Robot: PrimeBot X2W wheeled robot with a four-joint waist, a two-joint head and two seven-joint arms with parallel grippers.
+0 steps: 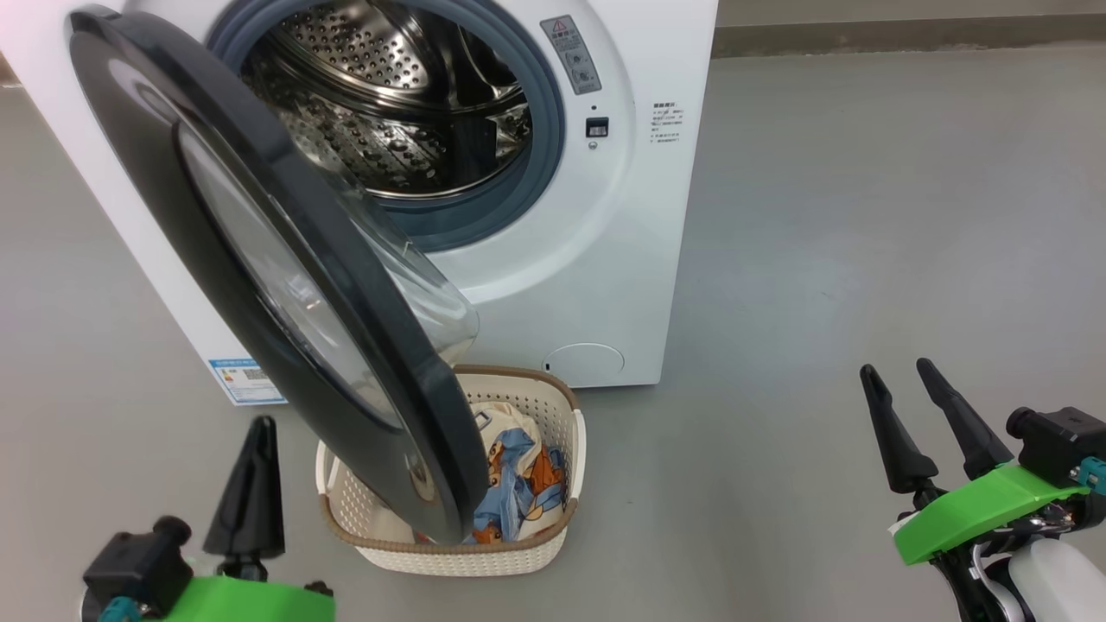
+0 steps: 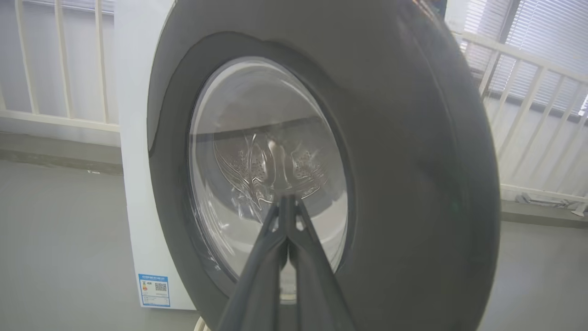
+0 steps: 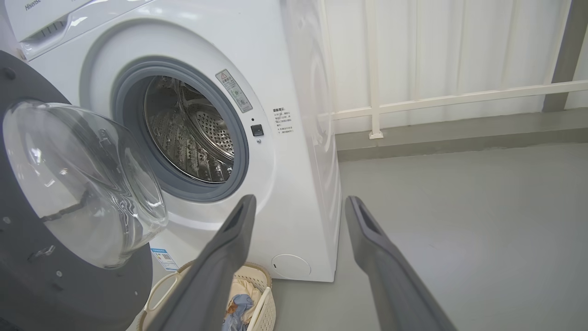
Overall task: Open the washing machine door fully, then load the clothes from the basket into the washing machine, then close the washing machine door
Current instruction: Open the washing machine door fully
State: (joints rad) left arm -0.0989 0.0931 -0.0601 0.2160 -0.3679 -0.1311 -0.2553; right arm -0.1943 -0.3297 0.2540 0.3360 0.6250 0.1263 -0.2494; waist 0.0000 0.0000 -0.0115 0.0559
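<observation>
Door [image 1: 138,147] ajar — just beyond left gripper [image 1: 262,425], pinched

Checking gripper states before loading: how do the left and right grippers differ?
The left gripper has its two long dark fingers pressed shut; the right gripper holds them apart, open. The left points at the black-rimmed round glass door; the right sits over grey floor. Both hold nothing.

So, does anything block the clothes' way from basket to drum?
Yes: the half-open door hangs over the left of the basket, partly between the clothes and the drum, and it screens them from the shut left pincer. Nothing visible blocks the open right pincer.
</observation>
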